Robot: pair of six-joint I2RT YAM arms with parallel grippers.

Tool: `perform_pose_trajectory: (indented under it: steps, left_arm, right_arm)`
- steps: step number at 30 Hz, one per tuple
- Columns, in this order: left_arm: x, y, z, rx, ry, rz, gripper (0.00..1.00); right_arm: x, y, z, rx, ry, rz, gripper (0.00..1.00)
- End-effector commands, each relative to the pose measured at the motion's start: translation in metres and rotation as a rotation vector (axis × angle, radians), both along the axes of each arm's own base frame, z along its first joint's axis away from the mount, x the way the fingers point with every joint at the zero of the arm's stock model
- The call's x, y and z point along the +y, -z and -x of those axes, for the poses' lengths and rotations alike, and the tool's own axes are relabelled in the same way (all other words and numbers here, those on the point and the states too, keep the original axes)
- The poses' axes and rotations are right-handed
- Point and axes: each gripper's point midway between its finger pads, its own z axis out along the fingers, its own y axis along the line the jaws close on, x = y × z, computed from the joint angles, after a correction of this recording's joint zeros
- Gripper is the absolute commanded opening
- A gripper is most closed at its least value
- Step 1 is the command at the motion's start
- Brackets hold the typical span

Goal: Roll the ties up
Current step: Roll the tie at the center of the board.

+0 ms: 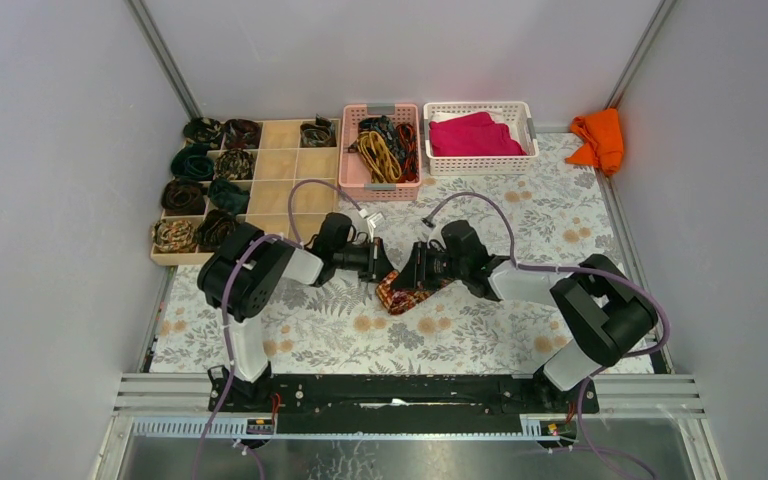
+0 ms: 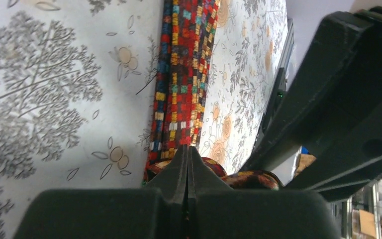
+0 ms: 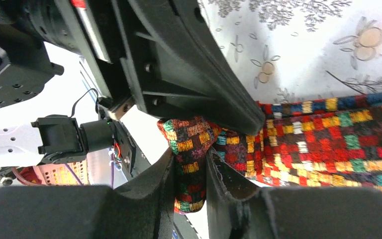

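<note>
Floral-print surface [image 1: 520,230]. Item: red-orange patterned tie [image 1: 398,296], centre, apparently part-rolled. Likely soft, light, limp and prone to unwinding; best held across its width at the rolled end. Left claw [image 2: 188,154], 9 o'clock of it: closed, tips against the fabric. Right claw [image 3: 189,169], 3 o'clock: clamped on a fold.

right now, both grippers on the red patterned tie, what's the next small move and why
Probably rotate the right gripper to wind on a turn: it pinches the bunched end of the red patterned tie, while the left gripper, shut, meets the long stretch lying flat.
</note>
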Motion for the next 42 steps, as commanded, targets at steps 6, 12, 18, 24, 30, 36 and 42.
perform_pose_trajectory:
  steps: [6,12,18,24,30,36,42]
  left_arm:
    - [-0.016,0.003,0.017,-0.002,0.132,-0.017,0.0]
    - [-0.019,0.007,0.018,0.007,0.143,-0.023,0.0]
    - [-0.02,0.009,0.015,0.008,0.139,-0.033,0.0]
    - [-0.024,0.007,0.008,0.004,0.136,-0.028,0.0]
    - [-0.027,0.002,0.003,-0.004,0.134,-0.024,0.0]
    - [-0.028,-0.001,0.0,-0.009,0.129,-0.028,0.0]
    - [-0.027,0.001,0.0,-0.008,0.126,-0.035,0.0]
  right_arm:
    - [-0.034,0.016,-0.02,-0.067,0.13,0.076,0.19]
    - [-0.045,0.023,-0.031,-0.095,0.15,0.143,0.18]
    - [-0.054,0.028,-0.041,-0.115,0.179,0.23,0.19]
    - [-0.063,0.029,-0.05,-0.14,0.201,0.297,0.34]
    - [-0.067,0.033,-0.056,-0.145,0.202,0.352,0.44]
    - [-0.078,0.038,-0.06,-0.15,0.217,0.427,0.45]
    - [-0.081,0.047,-0.054,-0.132,0.203,0.441,0.44]
